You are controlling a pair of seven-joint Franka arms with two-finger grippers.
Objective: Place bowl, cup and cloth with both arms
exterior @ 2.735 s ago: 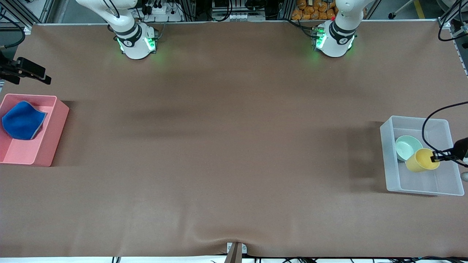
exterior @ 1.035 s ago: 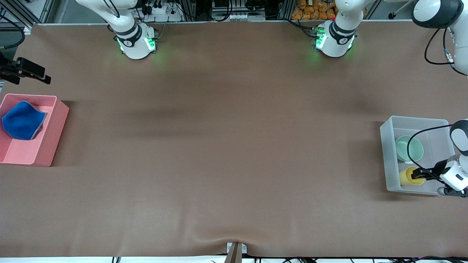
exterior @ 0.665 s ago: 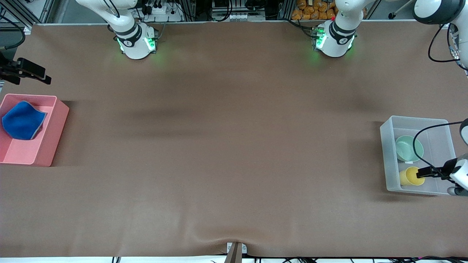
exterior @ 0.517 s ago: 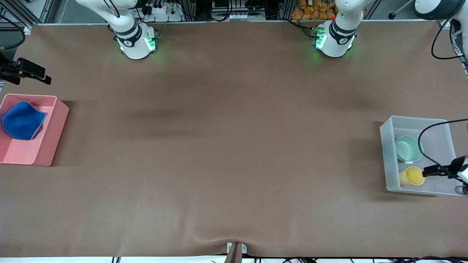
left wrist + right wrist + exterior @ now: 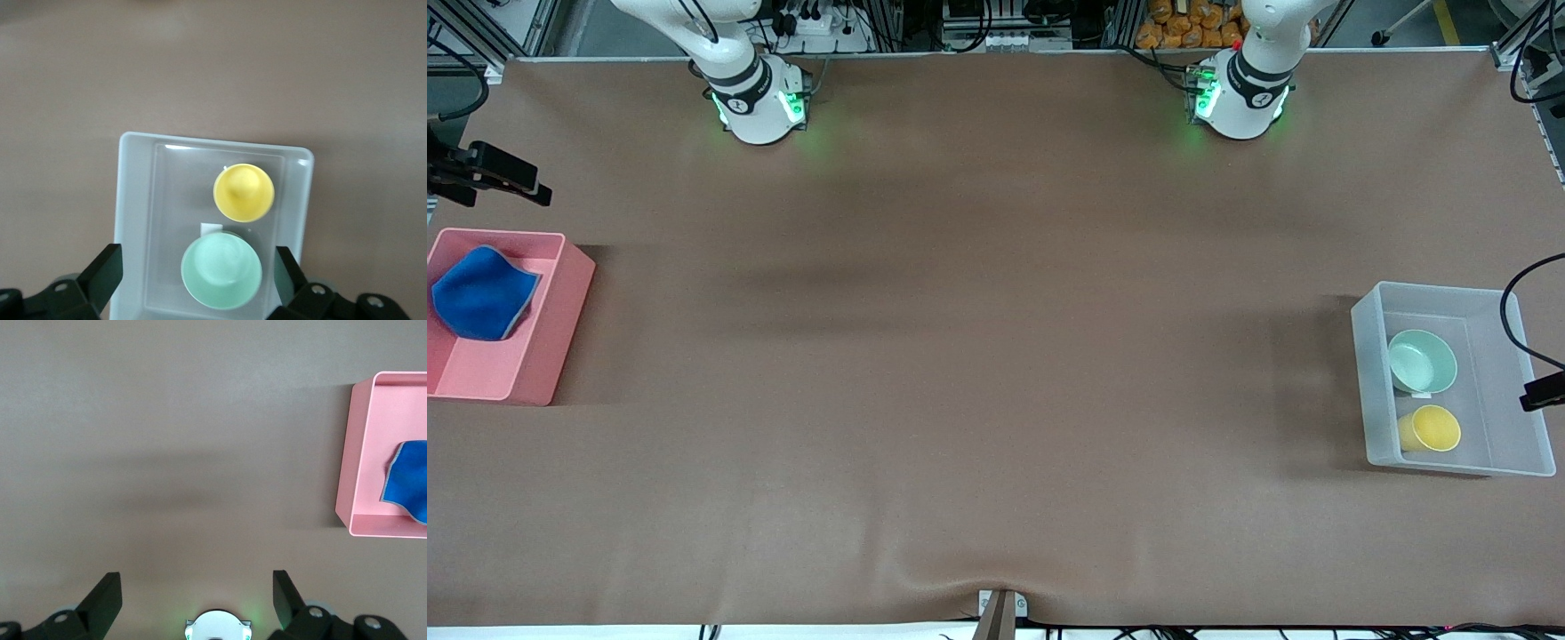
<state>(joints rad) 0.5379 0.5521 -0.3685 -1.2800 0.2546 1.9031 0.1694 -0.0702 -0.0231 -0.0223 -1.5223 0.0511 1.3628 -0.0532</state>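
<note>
Two spread tools; one bowl, one cup, one cloth.

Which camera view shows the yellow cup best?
The left wrist view: it looks straight down on the cup, upright in the clear bin beside the bowl. The front view shows the cup small at the table's end. The right wrist view misses it.

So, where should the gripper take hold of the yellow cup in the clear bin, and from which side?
Probably from straight above, one finger inside the rim and one outside. The cup stands upright and open-topped in the clear bin, close to the bowl and two bin walls, so its sides look hard to reach. The rim part toward the bin's open floor seems freest.
</note>
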